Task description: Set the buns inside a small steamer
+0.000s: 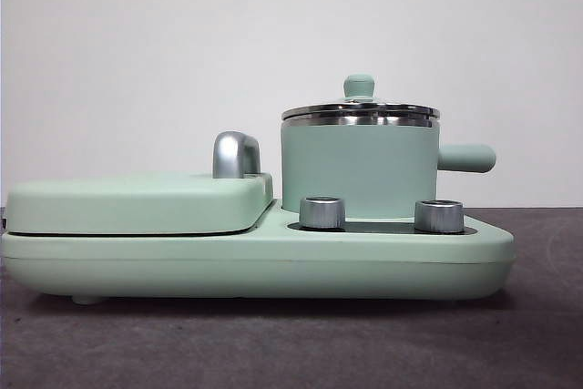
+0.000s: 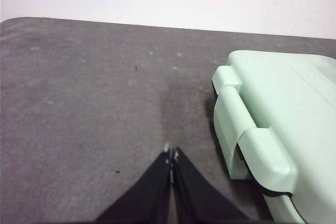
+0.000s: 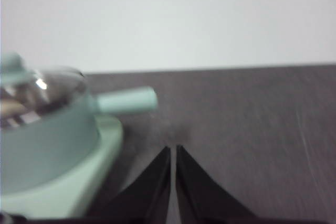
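The small steamer is a mint-green round pot with a steel rim, a stubby side handle and its lid on, green knob on top. It stands on the right half of a mint-green appliance base. It also shows blurred in the right wrist view. The buns are not in view. My left gripper is shut and empty over the grey table beside the appliance's flat end. My right gripper is shut and empty over the table, beside the steamer's handle. Neither arm shows in the front view.
A flat mint-green griddle section with a chrome handle fills the base's left half; its end shows in the left wrist view. Two steel knobs sit in front of the pot. Grey table surface lies around.
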`<action>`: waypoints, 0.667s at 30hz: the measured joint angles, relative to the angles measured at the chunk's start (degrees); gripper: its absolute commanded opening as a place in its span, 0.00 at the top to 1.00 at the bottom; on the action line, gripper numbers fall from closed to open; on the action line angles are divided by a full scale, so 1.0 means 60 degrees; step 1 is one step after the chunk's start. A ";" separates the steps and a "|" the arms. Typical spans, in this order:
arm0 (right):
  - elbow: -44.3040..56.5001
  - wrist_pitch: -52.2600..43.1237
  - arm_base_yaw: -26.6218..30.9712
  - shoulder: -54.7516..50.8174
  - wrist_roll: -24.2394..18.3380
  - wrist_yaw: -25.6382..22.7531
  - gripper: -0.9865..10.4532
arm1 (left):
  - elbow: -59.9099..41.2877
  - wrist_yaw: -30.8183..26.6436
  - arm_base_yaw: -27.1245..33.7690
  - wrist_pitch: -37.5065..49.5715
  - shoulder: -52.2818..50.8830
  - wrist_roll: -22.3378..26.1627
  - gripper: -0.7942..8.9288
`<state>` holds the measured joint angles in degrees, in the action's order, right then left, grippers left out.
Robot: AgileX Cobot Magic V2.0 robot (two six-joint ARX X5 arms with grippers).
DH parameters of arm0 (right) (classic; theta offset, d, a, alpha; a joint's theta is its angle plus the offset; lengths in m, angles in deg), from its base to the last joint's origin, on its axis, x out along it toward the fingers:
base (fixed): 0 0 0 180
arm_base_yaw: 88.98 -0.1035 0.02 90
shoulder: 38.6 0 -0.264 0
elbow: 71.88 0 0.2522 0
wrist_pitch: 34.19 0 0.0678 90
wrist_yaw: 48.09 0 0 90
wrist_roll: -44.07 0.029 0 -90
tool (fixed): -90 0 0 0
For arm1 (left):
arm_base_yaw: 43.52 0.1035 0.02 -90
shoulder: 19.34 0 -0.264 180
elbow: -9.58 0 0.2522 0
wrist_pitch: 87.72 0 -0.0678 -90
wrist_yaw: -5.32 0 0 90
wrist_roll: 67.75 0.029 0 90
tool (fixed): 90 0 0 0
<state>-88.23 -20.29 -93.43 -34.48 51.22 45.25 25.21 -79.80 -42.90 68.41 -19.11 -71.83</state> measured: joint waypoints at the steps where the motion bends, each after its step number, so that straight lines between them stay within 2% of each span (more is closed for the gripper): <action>1: 0.0179 0.0000 0.0000 -0.0066 -0.0011 -0.0076 0.90 | 0.0000 0.0000 0.0000 0.0000 0.0000 0.0000 0.91; 10: 0.0277 0.1282 0.0000 -0.0659 -0.0164 -0.0299 0.90 | 0.0000 -0.0004 0.0000 -0.0004 0.0000 0.0000 0.91; 20: 0.0277 0.1031 0.0004 -0.0656 -0.0171 -0.0306 0.90 | 0.0000 -0.0004 0.0000 0.0000 0.0000 0.0000 0.91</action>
<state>-86.57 -14.10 -93.41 -38.41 50.20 43.41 25.21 -79.82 -42.90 68.41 -19.11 -71.83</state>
